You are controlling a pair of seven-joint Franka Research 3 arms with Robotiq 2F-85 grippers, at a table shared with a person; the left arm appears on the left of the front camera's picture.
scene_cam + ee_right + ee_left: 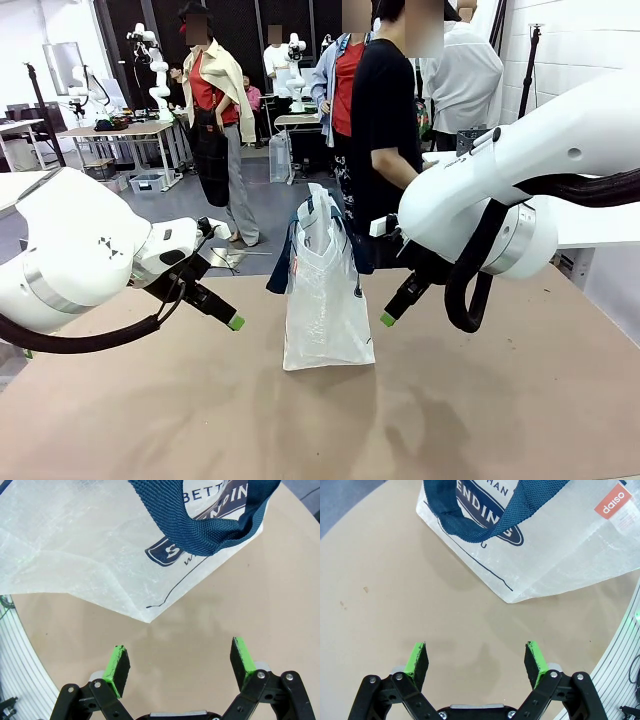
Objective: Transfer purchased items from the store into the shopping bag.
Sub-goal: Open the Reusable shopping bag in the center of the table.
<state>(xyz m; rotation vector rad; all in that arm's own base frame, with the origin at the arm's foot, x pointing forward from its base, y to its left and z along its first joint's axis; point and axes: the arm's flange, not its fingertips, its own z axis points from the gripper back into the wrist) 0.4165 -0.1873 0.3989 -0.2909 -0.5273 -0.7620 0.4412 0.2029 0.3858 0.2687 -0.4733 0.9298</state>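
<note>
Nearest to the camera: the left gripper (477, 660) is spread wide with nothing between its green pads (416, 659), hanging over bare bench (300, 420). The right gripper (180, 667) is the same, fully released and carrying nothing. In the front view they sit on either side of the bag, tips angled down and in towards it, close but not touching.

Between them is the shopping bag (325, 300), standing upright on the bench about mid-table. It's whitish see-through plastic with dark lettering, and its navy strap handles (220, 535) flop over the side. The left wrist view also shows a small orange tag (611, 502) near one edge. Each wrist camera looks down at a bottom corner of the bag sitting on the bench.

Just behind the bag a person in a black top (385, 120) stands at the far side.

Progress-wise, I'd guess this is the very start or a gap between items, since neither gripper has anything to drop in. The plastic is too cloudy to tell if anything is inside. So basically all the picking and loading looks left to do.
</note>
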